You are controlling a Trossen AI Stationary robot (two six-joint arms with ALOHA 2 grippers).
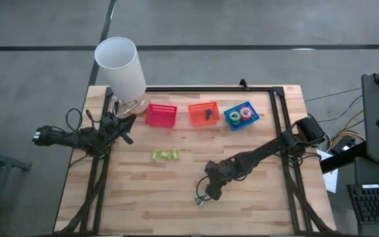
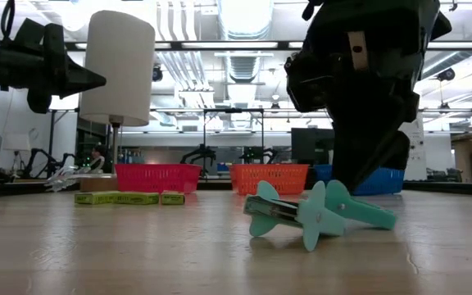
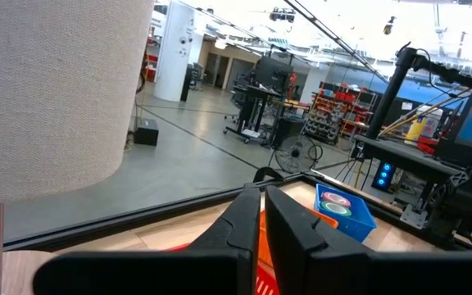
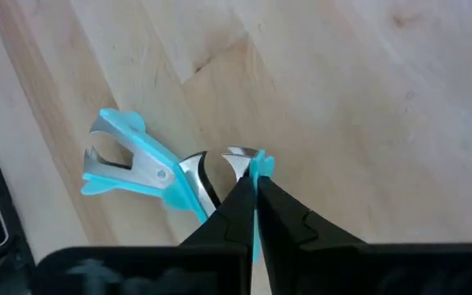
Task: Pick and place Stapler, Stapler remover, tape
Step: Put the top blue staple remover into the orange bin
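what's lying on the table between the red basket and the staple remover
High view: the green staple boxes lie on the table between the red basket and the staple remover, which the right gripper pinches.

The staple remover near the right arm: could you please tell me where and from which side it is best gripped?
Probably by one thin teal wing of the staple remover, from above. It lies on its side on the table, so a wing edge stands up, narrow enough to pinch. The right end effector is already shut on such a wing, right by the metal claws.
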